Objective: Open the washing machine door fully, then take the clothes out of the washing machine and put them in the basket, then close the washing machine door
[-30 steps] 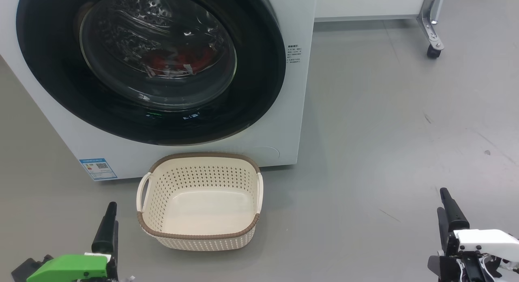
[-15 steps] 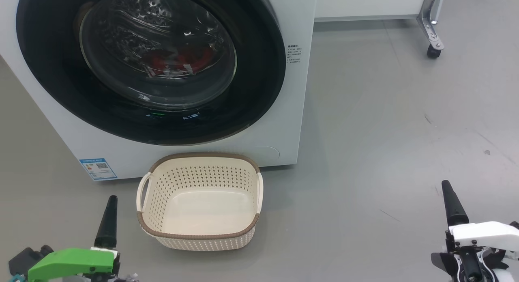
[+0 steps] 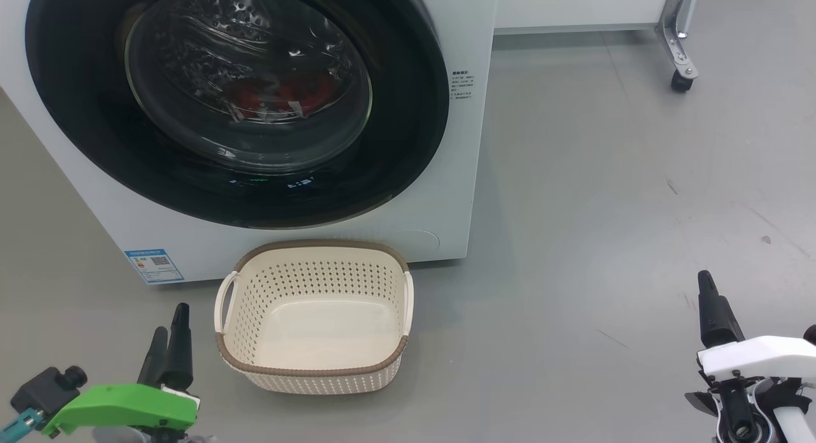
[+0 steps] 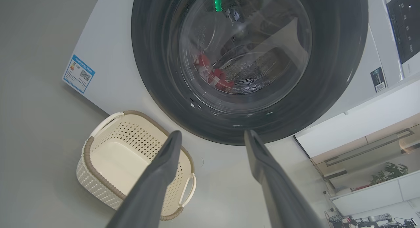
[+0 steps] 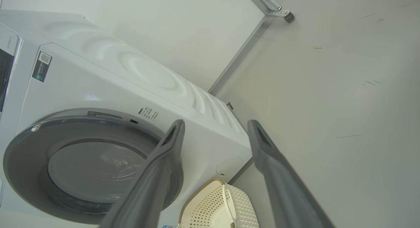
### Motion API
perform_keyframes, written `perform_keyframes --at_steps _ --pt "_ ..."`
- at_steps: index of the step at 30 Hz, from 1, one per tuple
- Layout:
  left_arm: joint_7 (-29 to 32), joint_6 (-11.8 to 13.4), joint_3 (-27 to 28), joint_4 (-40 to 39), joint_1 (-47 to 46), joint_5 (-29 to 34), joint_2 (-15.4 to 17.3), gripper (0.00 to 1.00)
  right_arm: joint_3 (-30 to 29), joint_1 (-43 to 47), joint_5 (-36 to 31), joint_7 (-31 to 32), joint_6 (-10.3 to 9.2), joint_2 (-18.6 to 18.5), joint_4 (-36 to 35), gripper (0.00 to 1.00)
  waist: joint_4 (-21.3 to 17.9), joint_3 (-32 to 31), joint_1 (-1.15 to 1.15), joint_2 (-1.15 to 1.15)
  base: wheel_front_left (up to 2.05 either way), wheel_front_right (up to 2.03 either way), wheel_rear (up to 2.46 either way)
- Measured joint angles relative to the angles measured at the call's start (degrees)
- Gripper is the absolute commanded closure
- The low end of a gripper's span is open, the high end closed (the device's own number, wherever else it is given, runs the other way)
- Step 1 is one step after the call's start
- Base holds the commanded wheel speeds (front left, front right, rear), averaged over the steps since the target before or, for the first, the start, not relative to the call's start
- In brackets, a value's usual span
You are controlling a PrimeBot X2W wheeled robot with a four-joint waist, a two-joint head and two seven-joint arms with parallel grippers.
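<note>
Grey floor (image 3: 605,207), smooth with a few dark scuffs, runs wide open from 1 to 5 o'clock in your head view, broken at 1 o'clock by a metal leg on a caster (image 3: 681,79) below a pale wall panel. The washing machine (image 3: 472,35) fills 9 to 12 o'clock, its right edge standing clear of that leg. The washing machine door (image 3: 408,143) sits slightly ajar, one edge standing off the front, and the clothes (image 3: 280,95) show red through the glass, low in the drum. The basket (image 3: 312,371) rests on the floor at 7 o'clock, just in front of the machine's lower edge. Your left gripper (image 3: 171,322) hovers just beside the basket's left handle, fingers spread and holding nothing. Your right gripper (image 3: 704,283) hangs at 4 o'clock over bare floor, well apart from everything, fingers likewise spread and unloaded.
</note>
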Motion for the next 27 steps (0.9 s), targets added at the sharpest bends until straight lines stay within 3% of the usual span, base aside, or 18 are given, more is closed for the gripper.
perform_keyframes --at_steps 27 --pt "-5.8 5.1 -6.0 -0.5 -2.7 29.6 1.8 0.00 9.1 -2.5 -26.3 -5.7 -5.08 -4.1 2.1 0.00 0.0 0.0 0.00 0.00 0.00 0.00 0.00"
